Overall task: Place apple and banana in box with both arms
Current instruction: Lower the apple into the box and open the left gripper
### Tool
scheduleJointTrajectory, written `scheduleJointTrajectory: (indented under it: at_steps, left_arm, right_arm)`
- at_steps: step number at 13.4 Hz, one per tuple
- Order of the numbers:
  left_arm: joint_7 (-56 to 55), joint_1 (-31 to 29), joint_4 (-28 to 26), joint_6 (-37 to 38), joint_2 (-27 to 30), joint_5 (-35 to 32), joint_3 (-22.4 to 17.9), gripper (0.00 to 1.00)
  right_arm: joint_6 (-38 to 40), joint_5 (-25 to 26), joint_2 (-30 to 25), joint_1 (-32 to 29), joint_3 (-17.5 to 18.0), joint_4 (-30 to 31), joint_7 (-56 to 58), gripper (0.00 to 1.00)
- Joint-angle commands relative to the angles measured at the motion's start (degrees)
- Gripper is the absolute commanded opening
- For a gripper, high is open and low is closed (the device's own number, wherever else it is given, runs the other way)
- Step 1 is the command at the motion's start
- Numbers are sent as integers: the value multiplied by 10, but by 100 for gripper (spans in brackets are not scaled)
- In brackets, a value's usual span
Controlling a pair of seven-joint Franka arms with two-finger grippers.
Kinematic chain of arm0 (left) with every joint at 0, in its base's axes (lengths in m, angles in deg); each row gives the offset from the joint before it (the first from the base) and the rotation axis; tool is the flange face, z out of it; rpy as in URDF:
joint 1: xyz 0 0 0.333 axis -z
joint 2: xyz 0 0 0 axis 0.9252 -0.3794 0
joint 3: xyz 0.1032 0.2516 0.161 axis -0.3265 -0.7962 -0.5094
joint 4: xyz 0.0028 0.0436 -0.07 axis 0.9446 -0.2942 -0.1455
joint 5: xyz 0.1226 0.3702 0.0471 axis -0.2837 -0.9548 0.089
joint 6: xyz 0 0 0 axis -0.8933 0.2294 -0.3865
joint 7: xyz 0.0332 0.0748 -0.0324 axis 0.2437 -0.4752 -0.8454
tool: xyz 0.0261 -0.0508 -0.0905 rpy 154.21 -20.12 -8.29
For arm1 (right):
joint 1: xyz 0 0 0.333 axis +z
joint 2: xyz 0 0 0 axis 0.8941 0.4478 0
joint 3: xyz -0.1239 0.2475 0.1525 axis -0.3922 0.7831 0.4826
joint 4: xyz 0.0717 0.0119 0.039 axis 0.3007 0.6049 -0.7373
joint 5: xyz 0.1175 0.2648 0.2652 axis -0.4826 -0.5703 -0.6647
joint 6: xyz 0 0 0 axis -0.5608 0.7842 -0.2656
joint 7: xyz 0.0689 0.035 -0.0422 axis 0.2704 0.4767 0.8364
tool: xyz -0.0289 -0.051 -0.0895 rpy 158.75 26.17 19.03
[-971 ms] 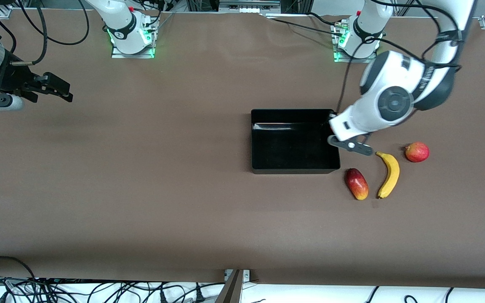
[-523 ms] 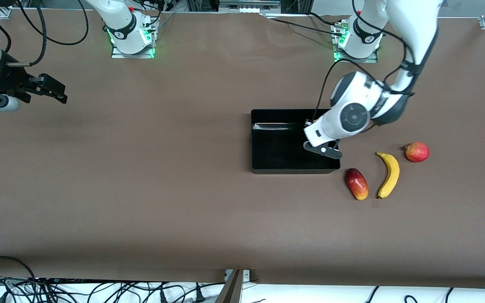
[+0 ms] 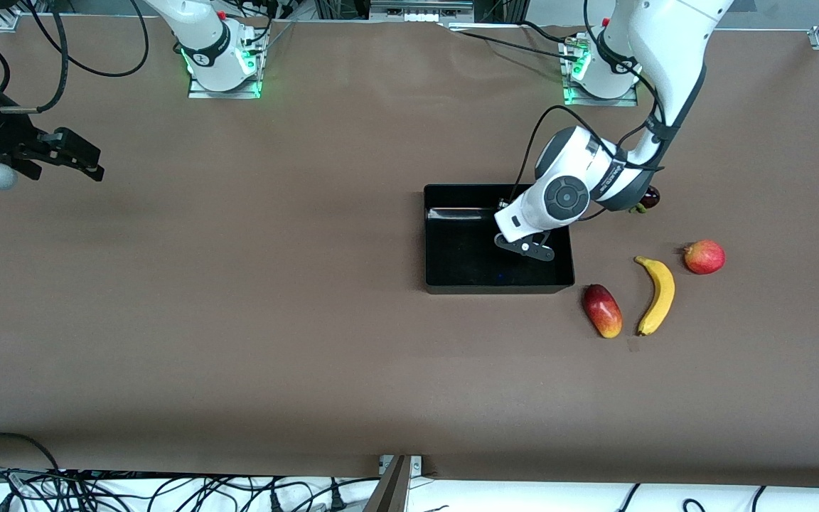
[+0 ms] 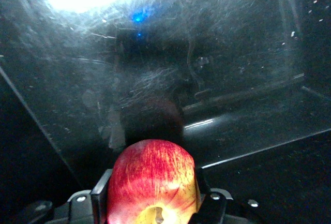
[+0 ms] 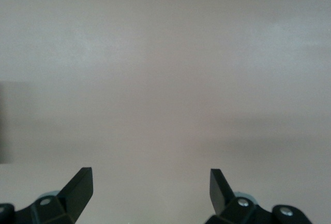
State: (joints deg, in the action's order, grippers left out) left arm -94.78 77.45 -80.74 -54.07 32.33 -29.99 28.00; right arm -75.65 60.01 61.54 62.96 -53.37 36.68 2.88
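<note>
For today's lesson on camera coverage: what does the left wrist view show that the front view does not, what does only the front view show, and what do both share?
Only the left wrist view shows the apple, clamped in the left gripper over the box's floor. Only the front view shows the banana, the oblong red-yellow fruit and the round red fruit on the table, plus the right gripper, open, waiting at the right arm's end. Both show the box and the left gripper.
</note>
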Motion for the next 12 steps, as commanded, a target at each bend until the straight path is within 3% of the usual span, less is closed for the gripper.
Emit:
scheduleJointTrajectory:
  at_steps: [1, 2, 5, 7, 10, 12]
  left_arm:
    - [-11, 4, 1, -9, -5, -6, -1, 74]
    - [-23, 4, 2, -9, -5, -6, -1, 100]
    - [-29, 0, 19, 27, 14, -6, -2, 100]
    - [-23, -12, 86, 129, 30, -12, -11, 100]
    - [33, -51, 221, 293, 25, -74, -13, 100]
    - [132, -98, 233, 300, 24, -82, -15, 100]
  right_arm:
    - [0, 9, 2, -10, 10, -10, -2, 100]
    - [-1, 9, 2, -10, 10, -10, -2, 100]
    - [-14, 10, 3, -8, 11, -9, -2, 100]
    - [-14, 11, 3, -7, 12, -10, -1, 100]
    - [-15, 10, 4, -9, 10, -9, 1, 100]
    - [-20, 10, 4, -8, 10, -9, 1, 100]
